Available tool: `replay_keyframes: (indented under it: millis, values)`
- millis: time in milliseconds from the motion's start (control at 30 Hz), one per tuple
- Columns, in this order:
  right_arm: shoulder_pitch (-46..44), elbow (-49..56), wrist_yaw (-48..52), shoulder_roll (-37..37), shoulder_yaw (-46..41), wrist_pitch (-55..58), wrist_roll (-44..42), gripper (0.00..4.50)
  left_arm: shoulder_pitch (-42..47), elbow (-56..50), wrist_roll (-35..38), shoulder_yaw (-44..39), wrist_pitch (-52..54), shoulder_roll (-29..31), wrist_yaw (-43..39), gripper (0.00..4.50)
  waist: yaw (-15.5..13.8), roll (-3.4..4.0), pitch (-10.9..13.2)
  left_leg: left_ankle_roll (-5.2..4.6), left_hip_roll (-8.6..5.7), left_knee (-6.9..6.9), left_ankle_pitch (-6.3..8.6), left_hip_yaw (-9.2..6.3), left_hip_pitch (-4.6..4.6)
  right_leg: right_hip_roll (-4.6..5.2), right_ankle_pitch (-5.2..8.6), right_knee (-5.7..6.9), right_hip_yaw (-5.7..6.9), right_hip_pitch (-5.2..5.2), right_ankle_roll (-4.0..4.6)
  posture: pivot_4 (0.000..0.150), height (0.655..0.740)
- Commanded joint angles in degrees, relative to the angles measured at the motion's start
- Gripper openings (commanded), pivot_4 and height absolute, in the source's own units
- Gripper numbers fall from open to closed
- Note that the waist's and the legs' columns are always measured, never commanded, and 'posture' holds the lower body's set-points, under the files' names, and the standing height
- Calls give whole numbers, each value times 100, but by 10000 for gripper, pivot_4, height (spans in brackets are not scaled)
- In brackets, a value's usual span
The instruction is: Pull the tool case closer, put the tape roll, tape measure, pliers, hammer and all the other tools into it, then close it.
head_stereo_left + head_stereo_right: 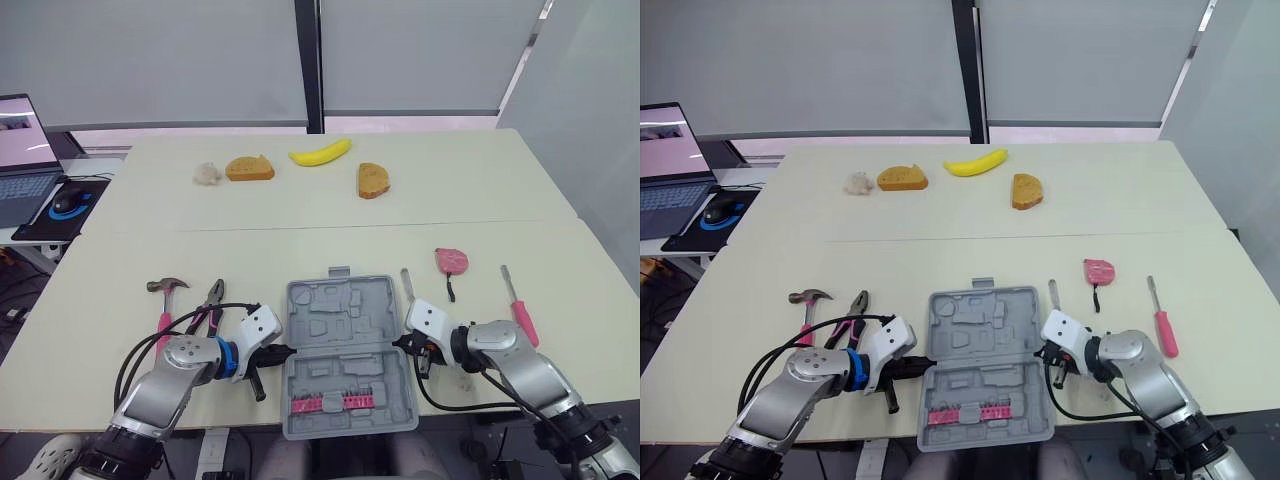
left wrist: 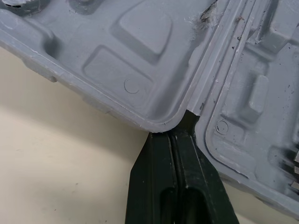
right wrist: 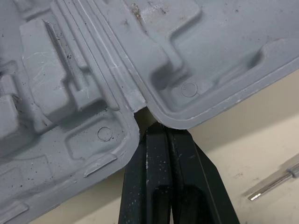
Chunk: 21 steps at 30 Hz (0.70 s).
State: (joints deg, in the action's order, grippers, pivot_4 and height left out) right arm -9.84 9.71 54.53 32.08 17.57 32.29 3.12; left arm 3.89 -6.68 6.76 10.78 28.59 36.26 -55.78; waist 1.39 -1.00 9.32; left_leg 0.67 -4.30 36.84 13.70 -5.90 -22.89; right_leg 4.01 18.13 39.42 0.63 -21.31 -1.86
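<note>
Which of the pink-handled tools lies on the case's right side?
The screwdriver, with a slim straight pink handle; the hammer and pliers both lie left of the tool case.

Bright, even light covers the table (image 1: 480,200), with soft faint shadows beside the tool case (image 1: 330,320).

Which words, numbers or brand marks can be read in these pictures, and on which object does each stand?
None can be read.
The laptop screen: content too small to read.
The tool case: only blank moulded circles.
The tape measure: no legible label.
</note>
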Motion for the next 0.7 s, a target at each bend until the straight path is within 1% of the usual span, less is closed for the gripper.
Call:
replay_keyframes:
  millis: [33,433,700]
  values:
    - [95,247,-14,60,33,75,-147,140,-41,-179,114,117,18,-15,-47,0,-2,0,0,0,0,0,0,0,0,0,0,0,0,0,0,1500,7400]
    - [351,534,-55,154,210,207,-231,140,-266,-308,146,106,5,121,-109,0,-8,0,0,0,1,-2,0,-2,1,0,0,-5,1,1,0,1500,7400]
    - [366,534,-50,202,224,237,-291,140,-260,-268,155,120,-2,143,-96,0,-8,-1,-1,-1,1,-2,0,-3,1,0,0,-7,2,3,-1,1500,7400]
